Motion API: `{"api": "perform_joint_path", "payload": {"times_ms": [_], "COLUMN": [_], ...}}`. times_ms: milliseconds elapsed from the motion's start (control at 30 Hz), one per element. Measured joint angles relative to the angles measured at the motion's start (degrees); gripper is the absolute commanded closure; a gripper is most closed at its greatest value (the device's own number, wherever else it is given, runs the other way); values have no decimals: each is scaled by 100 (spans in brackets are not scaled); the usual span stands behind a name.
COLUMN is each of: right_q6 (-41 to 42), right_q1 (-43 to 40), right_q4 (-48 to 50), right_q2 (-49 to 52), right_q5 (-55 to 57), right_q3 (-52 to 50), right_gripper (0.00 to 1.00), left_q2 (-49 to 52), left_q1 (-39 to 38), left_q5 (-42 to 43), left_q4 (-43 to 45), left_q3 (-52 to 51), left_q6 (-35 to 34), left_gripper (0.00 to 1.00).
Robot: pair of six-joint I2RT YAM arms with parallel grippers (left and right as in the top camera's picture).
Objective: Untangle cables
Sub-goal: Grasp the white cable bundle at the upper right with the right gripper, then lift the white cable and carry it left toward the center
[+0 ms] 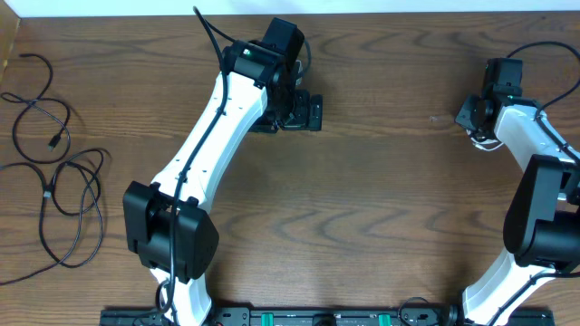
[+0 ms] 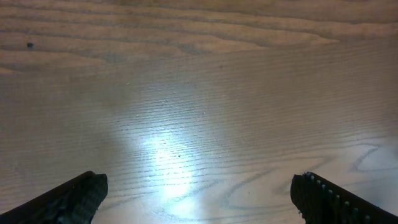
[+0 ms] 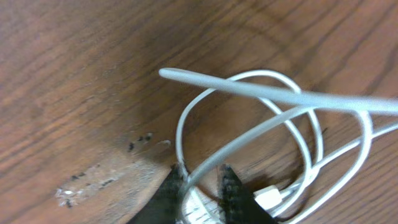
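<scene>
Robotics lab or test bench, by look. Left arm [image 1: 204, 131], right arm [image 1: 526, 131], white-and-black, mounted on black rail [image 1: 299, 318] along bottom edge. Wood-grain table [image 1: 381, 208]; pale wall [image 1: 408, 5] at top edge.

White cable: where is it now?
The white cable lies coiled on the table's right side under the right gripper; its wrist view shows a strand between the jaws.

Overhead evenly lit, sharp. Left wrist: glare patch on table [image 2: 163, 157], soft focus. Right wrist: white cable [image 3: 280, 94] near strand blurred.
</scene>
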Motion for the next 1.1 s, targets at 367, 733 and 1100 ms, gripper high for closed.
{"api": "perform_joint_path", "payload": {"times_ms": [367, 733, 1100], "right_q6": [111, 675, 1585], "right_q1": [-2, 9, 131], "right_q4": [-264, -660, -3101], "right_q2": [-905, -4109, -3884], "right_q5": [-1478, -2492, -2430], "right_q3": [186, 1088, 579], "right_gripper": [99, 98, 99], "left_q2": [0, 0, 0], "left_q1": [0, -2, -2], "left_q5": [-2, 0, -2], "left_q4": [26, 24, 109], "left_q3": [0, 0, 0], "left_q6": [0, -4, -433], "left_gripper": [0, 0, 0]}}
